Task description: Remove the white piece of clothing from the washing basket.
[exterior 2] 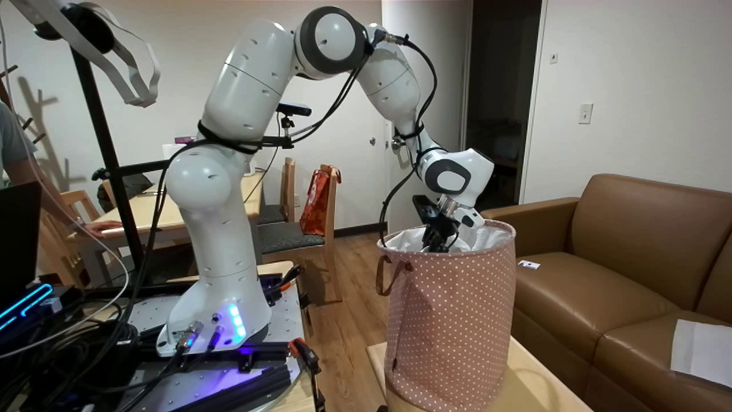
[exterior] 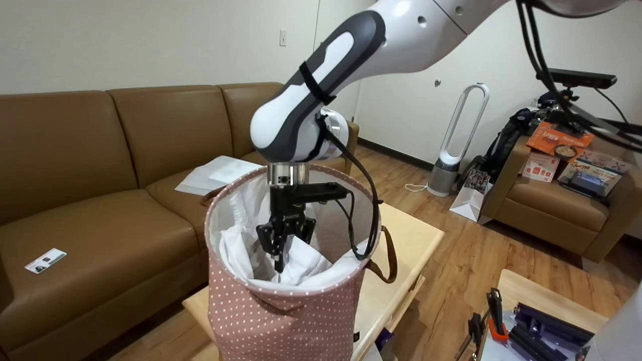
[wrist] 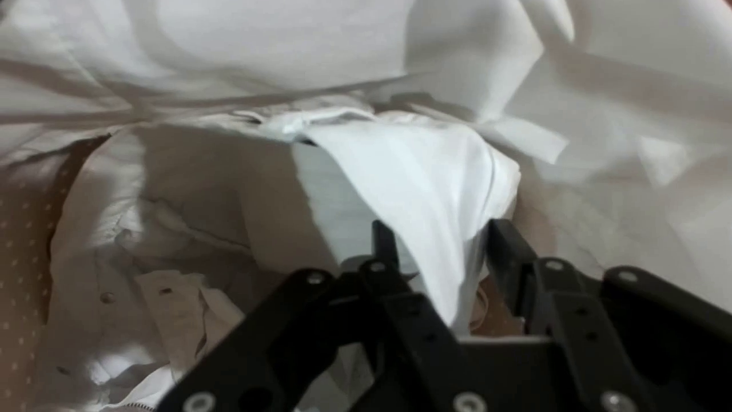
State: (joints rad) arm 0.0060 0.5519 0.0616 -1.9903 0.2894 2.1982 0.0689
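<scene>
A pink laundry basket (exterior: 283, 326) with white dots stands upright on a pale wooden desk (exterior: 411, 230), its mouth facing up. It has a pale lining (exterior: 328, 225) and brown handles (exterior: 391, 258). The white piece of clothing (wrist: 406, 166) is inside, below the rim, bunched and creased; in the wrist view a smooth fold of it narrows toward the gripper (wrist: 442, 243). At the lower left of that view lies more pale cloth (wrist: 97, 320) with small round fastenings and a bit of zip (wrist: 136, 407); whether it is part of the same garment, I cannot tell.

The arm (exterior 2: 246, 83) rises from its base (exterior 2: 220, 320), bends over at the top and slopes down to the basket, with the gripper pointing down through the mouth. The jaws stand apart, one on each side of the white fold, which runs through the space between them. How far down they touch it is too blurred to tell.

A black cable (exterior: 368, 185) loops from the arm over the basket's rim. Near the desk is a brown sofa (exterior: 55, 150).
</scene>
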